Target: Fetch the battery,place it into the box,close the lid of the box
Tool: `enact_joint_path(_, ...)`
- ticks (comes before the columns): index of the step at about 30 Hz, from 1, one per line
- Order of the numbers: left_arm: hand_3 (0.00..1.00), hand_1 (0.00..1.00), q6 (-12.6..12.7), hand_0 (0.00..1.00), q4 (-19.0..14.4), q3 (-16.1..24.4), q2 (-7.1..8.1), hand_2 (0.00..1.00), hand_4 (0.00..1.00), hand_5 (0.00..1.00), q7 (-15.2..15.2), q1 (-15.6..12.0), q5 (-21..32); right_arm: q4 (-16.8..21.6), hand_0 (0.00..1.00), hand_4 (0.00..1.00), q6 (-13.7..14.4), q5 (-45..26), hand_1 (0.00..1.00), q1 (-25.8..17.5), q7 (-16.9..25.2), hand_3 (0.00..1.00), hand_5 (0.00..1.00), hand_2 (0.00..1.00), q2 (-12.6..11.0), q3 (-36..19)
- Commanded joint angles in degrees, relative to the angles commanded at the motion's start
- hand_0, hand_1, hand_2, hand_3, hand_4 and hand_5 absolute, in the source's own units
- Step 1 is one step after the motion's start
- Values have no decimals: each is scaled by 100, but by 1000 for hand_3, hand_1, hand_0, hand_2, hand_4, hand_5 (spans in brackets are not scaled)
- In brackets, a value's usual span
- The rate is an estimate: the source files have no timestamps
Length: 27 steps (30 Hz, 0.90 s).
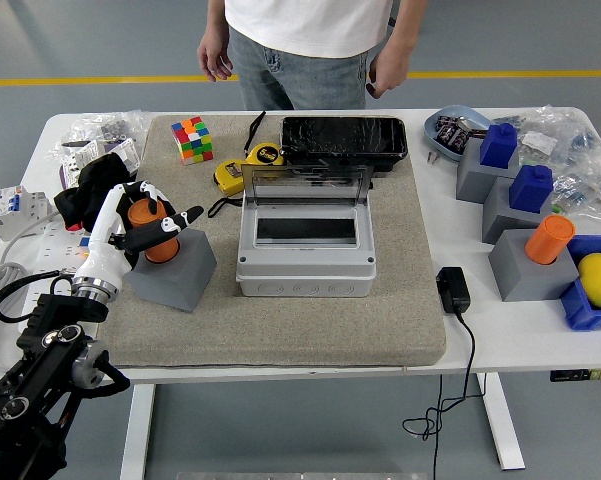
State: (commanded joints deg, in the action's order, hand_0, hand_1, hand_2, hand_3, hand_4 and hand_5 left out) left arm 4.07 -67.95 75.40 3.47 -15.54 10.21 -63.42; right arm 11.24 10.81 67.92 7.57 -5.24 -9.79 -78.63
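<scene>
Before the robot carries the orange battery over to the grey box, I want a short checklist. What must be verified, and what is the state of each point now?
1. Grasp: the left robot hand is closed around the orange battery. Ok.
2. Battery free of its grey holder block: its lower end is at the block's top, and the block is turned. Cannot tell.
3. Grey box ready: the lid stands open and the inside is bare. Ok.
4. Path from battery to box over the mat: nothing stands between. Ok.
5. Person at the far side: both hands are away from the table. Ok.
</scene>
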Motion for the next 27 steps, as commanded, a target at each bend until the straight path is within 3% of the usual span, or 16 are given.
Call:
enact_joint_path(16,2,2,2,2,-308,204,-19,23,998,2,51,65,-23,-3,998,998,7,7,995,21,4,856,998,908,0,-27)
enact_joint_path(21,2,2,16,2,-751,334,25,19,998,2,254,102,-455,2,998,998,12,-1,995,33,9,856,998,908,-1,-28)
enact_joint_path(25,2,2,132,2,-1256,227,146,19,998,2,359,212,-1190,-3,998,998,6,8,995,44,7,856,998,908,-10,-37)
enact_joint_path(26,2,2,167,2,-1392,161,174,8,998,206,378,238,-1350,-4,998,998,6,8,995,46,6,856,998,908,-14,-36)
enact_joint_path(27,2,2,191,2,-1495,101,196,8,998,206,399,261,-1484,-5,998,998,7,11,995,49,5,856,998,908,-17,-37)
